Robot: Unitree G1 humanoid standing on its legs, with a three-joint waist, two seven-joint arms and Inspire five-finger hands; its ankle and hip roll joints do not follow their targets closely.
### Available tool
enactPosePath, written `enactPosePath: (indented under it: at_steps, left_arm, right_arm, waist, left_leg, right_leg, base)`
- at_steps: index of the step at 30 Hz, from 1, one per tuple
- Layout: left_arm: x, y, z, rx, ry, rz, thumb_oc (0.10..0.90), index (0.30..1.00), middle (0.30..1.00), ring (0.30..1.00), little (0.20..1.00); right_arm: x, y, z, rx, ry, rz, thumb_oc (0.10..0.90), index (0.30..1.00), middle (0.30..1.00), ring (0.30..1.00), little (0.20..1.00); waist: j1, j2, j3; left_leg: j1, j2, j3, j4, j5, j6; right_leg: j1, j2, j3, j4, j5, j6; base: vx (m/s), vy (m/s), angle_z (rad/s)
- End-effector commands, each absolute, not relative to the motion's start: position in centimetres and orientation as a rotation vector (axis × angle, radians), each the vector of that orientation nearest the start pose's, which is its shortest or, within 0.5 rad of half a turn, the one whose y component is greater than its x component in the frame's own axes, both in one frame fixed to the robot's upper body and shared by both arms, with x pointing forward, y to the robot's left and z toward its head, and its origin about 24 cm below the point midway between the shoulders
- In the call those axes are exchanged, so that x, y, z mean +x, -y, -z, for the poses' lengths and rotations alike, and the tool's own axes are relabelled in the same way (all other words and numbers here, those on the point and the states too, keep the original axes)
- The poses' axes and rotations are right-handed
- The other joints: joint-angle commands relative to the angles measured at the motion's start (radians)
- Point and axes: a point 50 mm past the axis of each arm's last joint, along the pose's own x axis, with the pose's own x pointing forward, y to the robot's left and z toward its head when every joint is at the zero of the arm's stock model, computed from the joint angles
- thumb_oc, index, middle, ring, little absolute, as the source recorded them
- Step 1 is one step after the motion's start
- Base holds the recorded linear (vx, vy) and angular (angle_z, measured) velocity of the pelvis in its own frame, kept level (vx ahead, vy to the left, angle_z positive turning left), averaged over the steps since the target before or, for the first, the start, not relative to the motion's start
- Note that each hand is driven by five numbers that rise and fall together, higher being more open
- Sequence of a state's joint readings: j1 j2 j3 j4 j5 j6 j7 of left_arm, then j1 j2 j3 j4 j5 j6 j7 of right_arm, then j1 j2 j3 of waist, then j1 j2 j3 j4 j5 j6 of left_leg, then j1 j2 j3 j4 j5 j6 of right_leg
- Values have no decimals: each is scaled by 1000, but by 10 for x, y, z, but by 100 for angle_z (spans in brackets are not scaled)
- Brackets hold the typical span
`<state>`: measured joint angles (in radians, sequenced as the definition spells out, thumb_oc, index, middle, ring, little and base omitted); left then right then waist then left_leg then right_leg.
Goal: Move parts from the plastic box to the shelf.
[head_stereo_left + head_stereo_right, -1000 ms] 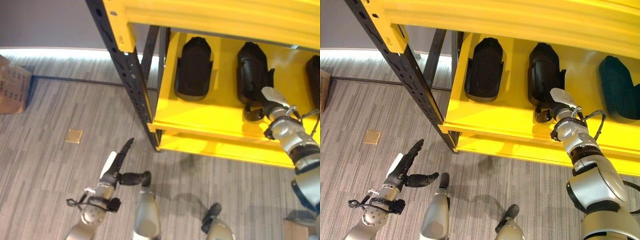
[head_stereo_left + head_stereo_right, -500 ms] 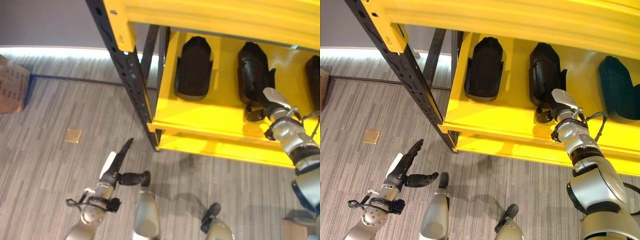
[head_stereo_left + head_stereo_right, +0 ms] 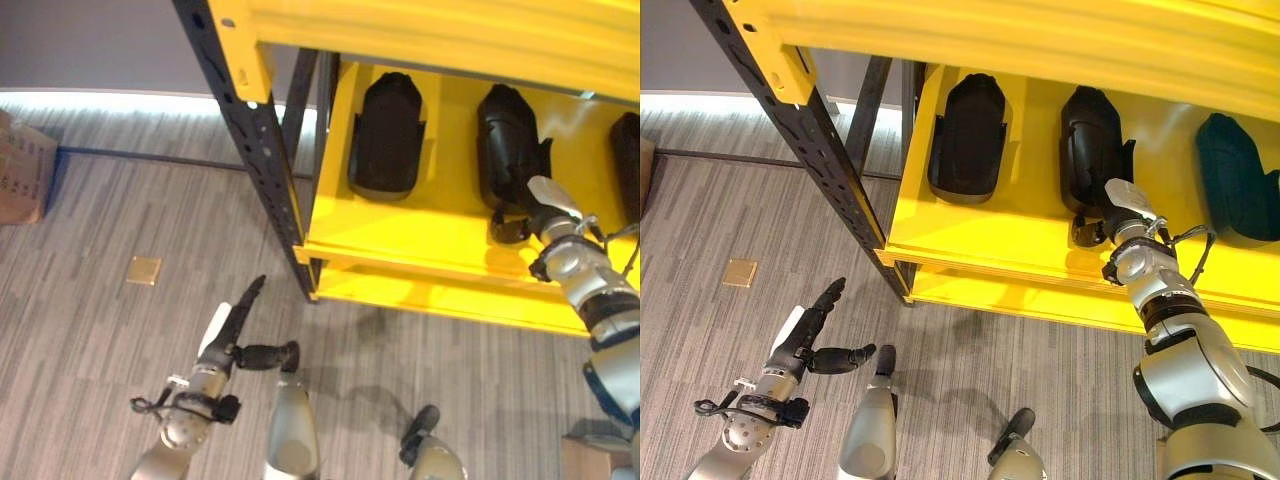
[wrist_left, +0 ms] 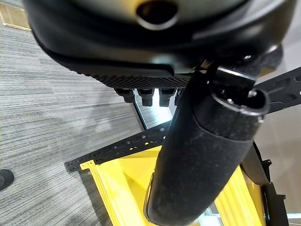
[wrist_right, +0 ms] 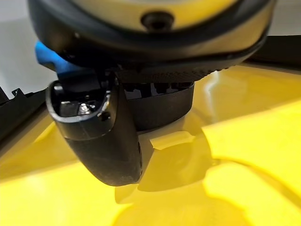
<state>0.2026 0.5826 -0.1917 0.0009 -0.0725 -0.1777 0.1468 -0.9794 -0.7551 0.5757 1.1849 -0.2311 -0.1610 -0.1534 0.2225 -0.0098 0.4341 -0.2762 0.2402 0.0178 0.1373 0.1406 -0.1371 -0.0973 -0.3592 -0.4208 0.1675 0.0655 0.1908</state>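
The right hand [image 3: 1124, 205] has edged along the yellow shelf [image 3: 980, 240], its fingers open, the middle black part [image 3: 1092, 150] just beyond them, where a careless withdrawal could drag it askew.

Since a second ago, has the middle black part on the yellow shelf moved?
Barely: the middle black part sits slightly further right on the yellow shelf; right hand at its front end.

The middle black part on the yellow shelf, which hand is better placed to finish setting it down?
The right hand. It is already at the near end of the middle black part on the yellow shelf. The left hand hangs low over the floor, away from the shelf.
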Motion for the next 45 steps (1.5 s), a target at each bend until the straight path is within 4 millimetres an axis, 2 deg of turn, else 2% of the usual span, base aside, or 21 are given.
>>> enactPosePath:
  at_steps: [1, 12, 18, 26, 37, 42, 45]
  left_arm:
    - [209, -231, -59, 472, 109, 48, 900, 1000, 1000, 1000, 1000]
    - [208, -231, -60, 467, 109, 55, 900, 1000, 1000, 1000, 1000]
    - [206, -232, -57, 467, 97, 55, 900, 1000, 1000, 1000, 1000]
    - [205, -234, -55, 468, 86, 42, 900, 1000, 1000, 1000, 1000]
    - [203, -239, -56, 470, 82, 23, 900, 1000, 1000, 1000, 1000]
    - [204, -242, -57, 472, 87, 11, 900, 1000, 1000, 1000, 1000]
    - [204, -243, -58, 474, 89, 9, 900, 1000, 1000, 1000, 1000]
  right_arm:
    - [355, 361, -161, -1273, -248, 384, 900, 1000, 1000, 1000, 1000]
    - [348, 369, -152, -1254, -294, 401, 900, 1000, 1000, 1000, 1000]
    - [340, 377, -140, -1238, -342, 412, 900, 1000, 1000, 1000, 1000]
    - [340, 376, -140, -1253, -339, 404, 900, 1000, 1000, 1000, 1000]
    - [350, 373, -178, -1324, -229, 447, 900, 1000, 1000, 1000, 1000]
    - [357, 366, -203, -1350, -142, 462, 900, 1000, 1000, 1000, 1000]
    - [360, 361, -205, -1370, -127, 439, 900, 1000, 1000, 1000, 1000]
  waist:
    - [-27, -27, -12]
    - [-28, -33, -25]
    - [-29, -32, -31]
    - [-31, -35, -36]
    - [-34, -44, -39]
    - [-33, -54, -43]
    - [-31, -59, -43]
  left_leg:
    - [-32, 18, 4, -43, 76, 25]
    - [-30, 19, 0, -51, 83, 24]
    - [-22, 18, 2, -58, 82, 22]
    - [-21, 17, 6, -62, 84, 24]
    - [-21, 20, 5, -61, 84, 23]
    - [-19, 22, 5, -60, 82, 23]
    - [-17, 22, 5, -59, 79, 22]
  right_leg:
    - [13, -11, 52, 77, -24, -2]
    - [25, -6, 42, 63, -18, -3]
    - [30, -6, 41, 61, -20, 0]
    - [34, -6, 42, 55, -15, 0]
    - [35, -5, 40, 51, -12, -1]
    - [36, -2, 43, 50, -10, 0]
    - [38, -1, 42, 51, -15, 0]
  base:
    - [0, 0, 0]
    - [0, 0, 0]
    - [0, 0, 0]
    - [0, 0, 0]
    - [0, 0, 0]
    - [0, 0, 0]
    - [0, 0, 0]
